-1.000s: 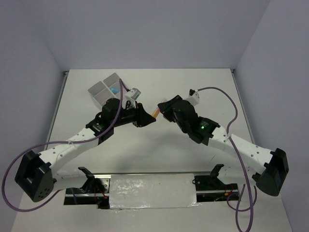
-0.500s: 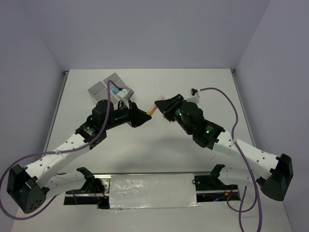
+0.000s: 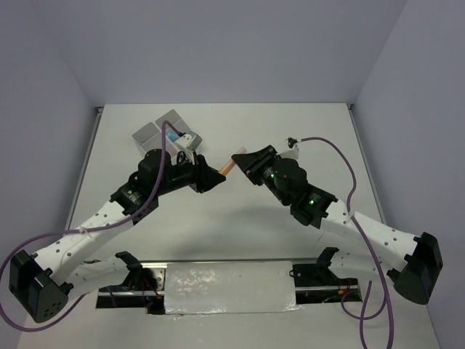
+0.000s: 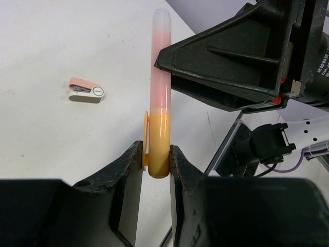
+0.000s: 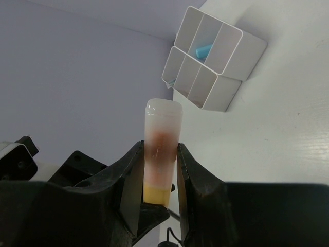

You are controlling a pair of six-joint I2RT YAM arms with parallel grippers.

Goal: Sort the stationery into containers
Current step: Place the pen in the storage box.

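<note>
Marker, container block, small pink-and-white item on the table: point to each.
Marker [image 4: 160, 77]: left wrist view, translucent cap.
Container block [image 5: 237, 72]: right wrist view, outer side wall.
Pink-and-white item [image 4: 86, 91]: left wrist view, its middle.

Bright, even overhead light washes the table [image 3: 240, 218] nearly white, leaving faint soft shadows. Top view is sharp; in the wrist views the near fingers [image 4: 128, 180] are dark and slightly blurred (detail lost in black)

White tbl [image 3: 240, 225], lilac walls [image 3: 218, 43], foil-wrapped panel [image 3: 229, 287] at near edge.
</note>
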